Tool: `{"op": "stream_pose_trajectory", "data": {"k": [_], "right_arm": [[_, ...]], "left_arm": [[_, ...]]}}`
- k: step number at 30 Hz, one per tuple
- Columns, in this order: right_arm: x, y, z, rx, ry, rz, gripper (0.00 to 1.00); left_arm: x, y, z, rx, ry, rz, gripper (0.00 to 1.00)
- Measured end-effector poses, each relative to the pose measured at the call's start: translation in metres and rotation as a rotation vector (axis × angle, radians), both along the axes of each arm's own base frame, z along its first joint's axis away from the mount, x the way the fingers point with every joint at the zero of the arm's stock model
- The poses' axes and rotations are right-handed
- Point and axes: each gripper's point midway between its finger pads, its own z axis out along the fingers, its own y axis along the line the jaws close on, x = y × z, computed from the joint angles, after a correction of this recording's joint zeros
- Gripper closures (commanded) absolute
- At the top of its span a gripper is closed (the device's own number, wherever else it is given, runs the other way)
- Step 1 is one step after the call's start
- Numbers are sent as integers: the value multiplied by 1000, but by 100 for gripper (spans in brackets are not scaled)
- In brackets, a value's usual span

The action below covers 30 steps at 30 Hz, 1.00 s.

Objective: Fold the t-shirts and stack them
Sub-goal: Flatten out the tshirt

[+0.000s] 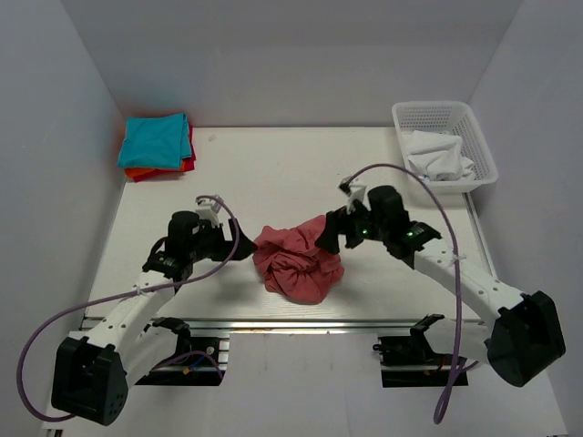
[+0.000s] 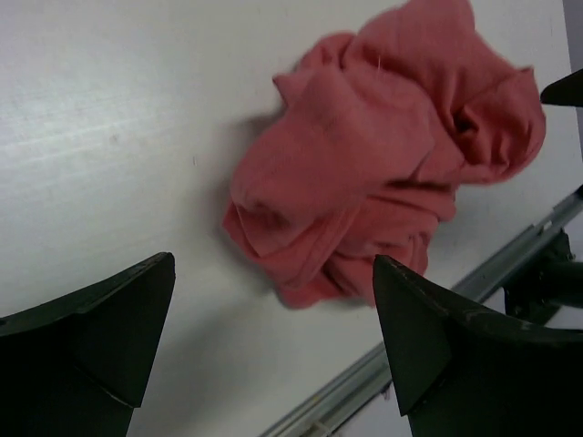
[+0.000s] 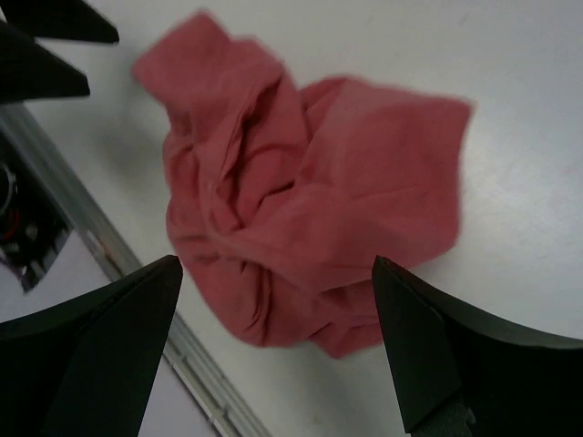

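We're seeing salmon shirt [image 1: 299, 262] lying crumpled near front edge of surface [image 1: 273, 173], between arms. We're finding left end effector [image 2: 273, 262] hovering just left of it, fingers apart. We're finding right end effector [image 3: 276, 261] hovering close at its right, fingers likewise apart. Far left, stack [image 1: 157, 146] is sitting folded, teal topping red and orange. Far right, basket [image 1: 485, 153] is holding white cloth [image 1: 439, 157].

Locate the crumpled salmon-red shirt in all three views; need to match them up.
Top external: the salmon-red shirt lies crumpled at centre, just behind the near edge.
Left wrist: upper right of centre.
Right wrist: centre, filling much of the frame.
Shared landmark: the metal rail along the near edge, running diagonally at right in the left wrist view and at left in the right wrist view.
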Motion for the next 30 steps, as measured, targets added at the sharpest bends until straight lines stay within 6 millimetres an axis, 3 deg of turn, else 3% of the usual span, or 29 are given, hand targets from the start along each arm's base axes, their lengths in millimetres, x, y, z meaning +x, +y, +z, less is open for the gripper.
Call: {"op": "stream_pose_trajectory", "data": {"k": [2,6,11,14,21,25,30], "right_arm": [[-23,12,-22,-62,73,63,10],[-66,19,-60,-198,199,149,10],[-91,19,-69,-244,206,172,11],[-97,19,-72,-263,182,172,20],[-105,28,-91,-259,160,199,21],[-103,30,-110,-267,163,195,29],[-84,38,-117,-261,113,141,43]], "left_arm": [[-17,-3,-14,-23,51,-20,4],[-39,-7,-18,-65,67,-40,11],[-48,-13,-25,-86,92,-51,23],[-48,-18,-36,-75,126,-71,30],[-55,-29,-71,-11,231,-133,33],[-47,-36,-70,9,210,-148,39],[-29,-39,-63,19,142,-127,45]]}}
